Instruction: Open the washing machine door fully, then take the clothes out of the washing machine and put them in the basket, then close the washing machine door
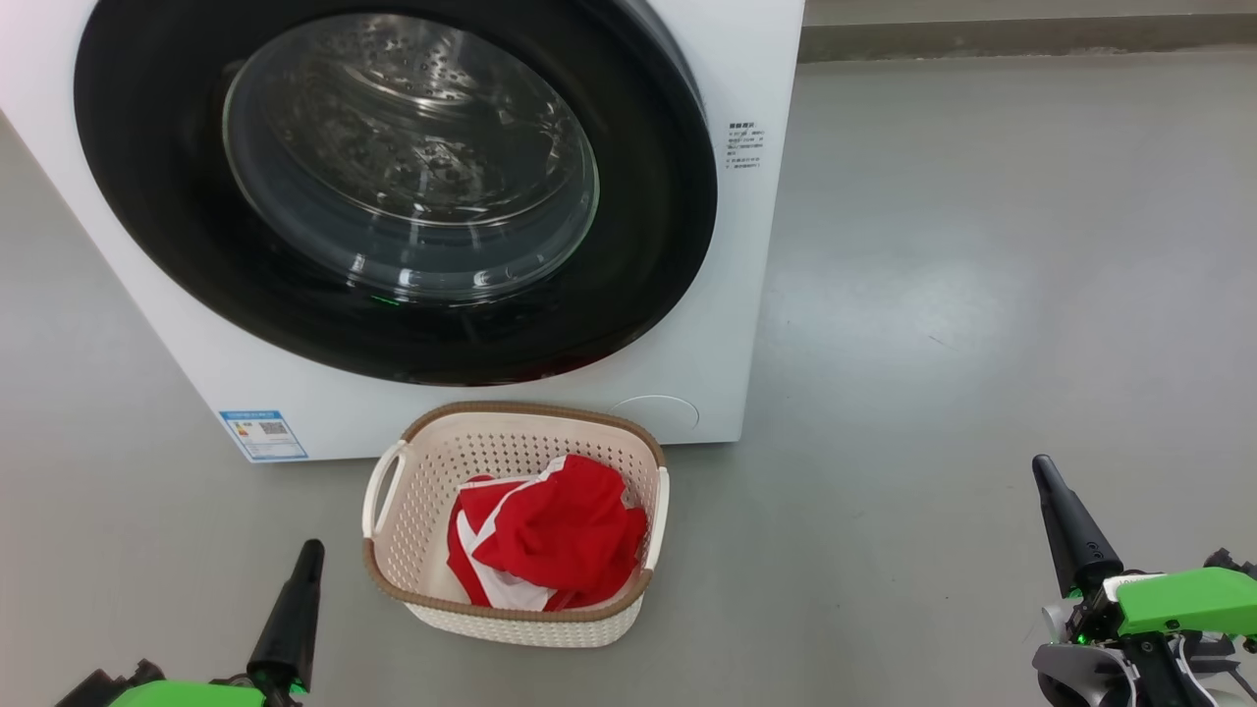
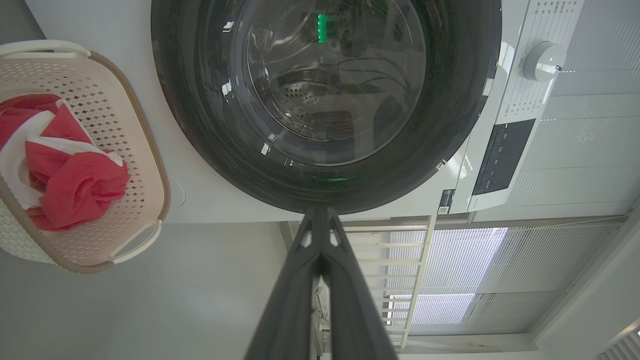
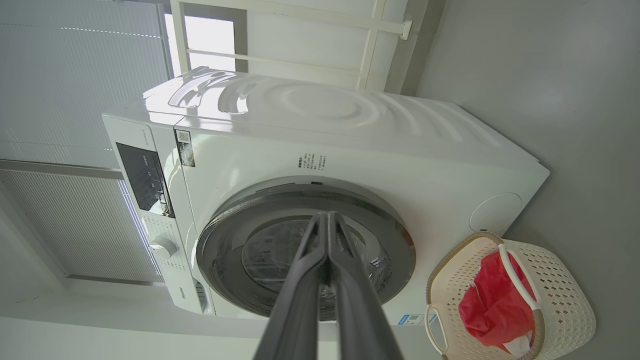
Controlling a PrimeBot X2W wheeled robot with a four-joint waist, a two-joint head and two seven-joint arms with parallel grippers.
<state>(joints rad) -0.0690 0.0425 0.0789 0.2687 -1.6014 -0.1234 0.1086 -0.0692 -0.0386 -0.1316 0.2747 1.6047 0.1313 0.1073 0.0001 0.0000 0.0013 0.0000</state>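
Both grippers sit low and nearest the head camera. The left gripper (image 1: 306, 562) is at the lower left and the right gripper (image 1: 1049, 483) at the lower right, each with its two dark fingers pressed together and nothing between them. A little farther on, between the two, stands the basket (image 1: 511, 615) with the clothes (image 1: 550, 530) heaped inside. The left gripper is near the basket's left corner; the right is well apart from it. The red fabric looks soft, light and limp — a pinch on a raised fold should lift it. Just behind the basket is the washing machine (image 1: 748, 255), its door (image 1: 147, 196) seemingly shut flush against the front. The door is probably stiff and slippery — its outer edge, not the glass, is the place to take hold.
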